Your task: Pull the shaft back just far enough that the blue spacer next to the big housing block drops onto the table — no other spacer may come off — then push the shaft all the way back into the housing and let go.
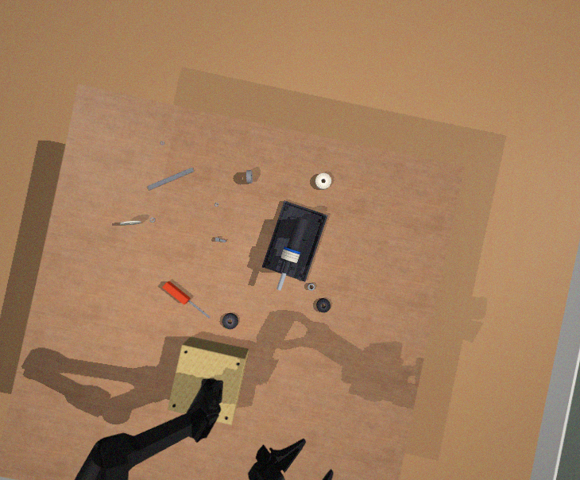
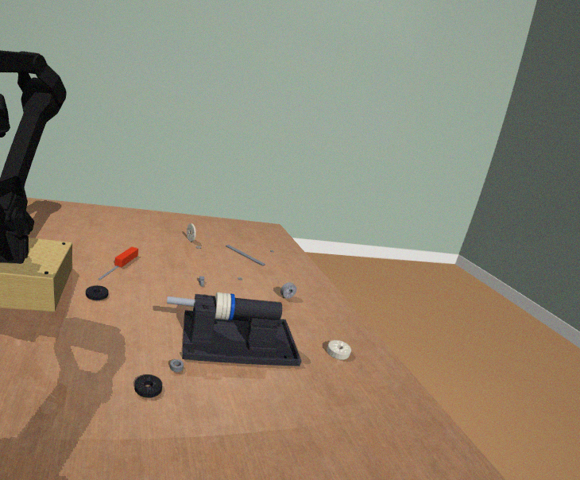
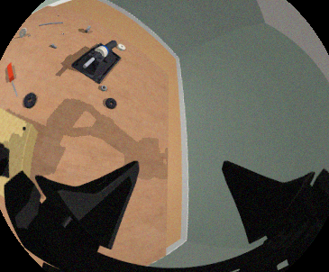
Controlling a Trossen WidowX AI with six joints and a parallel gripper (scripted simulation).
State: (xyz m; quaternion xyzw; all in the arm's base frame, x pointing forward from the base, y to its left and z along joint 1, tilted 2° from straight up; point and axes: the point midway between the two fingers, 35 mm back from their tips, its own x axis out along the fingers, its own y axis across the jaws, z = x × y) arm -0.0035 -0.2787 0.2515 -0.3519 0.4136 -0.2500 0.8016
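Observation:
The light grey shaft (image 1: 280,281) (image 2: 179,300) (image 3: 89,62) sticks out of the smaller end support (image 2: 203,310) of the black fixture. The blue spacer (image 1: 291,249) (image 2: 232,307) sits against the big black housing block (image 1: 299,230) (image 2: 257,309), up off the base. Cream spacers (image 1: 290,256) (image 2: 223,306) (image 3: 101,51) stand in a row between the blue spacer and the end support. The shaft inside the spacers is hidden. My gripper (image 1: 317,455) (image 3: 182,166) is open and empty, raised well away from the fixture on the shaft's side.
Near the shaft end lie a small grey ring (image 1: 311,286) (image 2: 176,365) and two black discs, one right (image 1: 322,304) and one left (image 1: 230,320). A red screwdriver (image 1: 176,292), a grey bar (image 1: 170,179) and a cream wheel (image 1: 322,178) lie around. My arm stands on a yellow block (image 1: 203,356).

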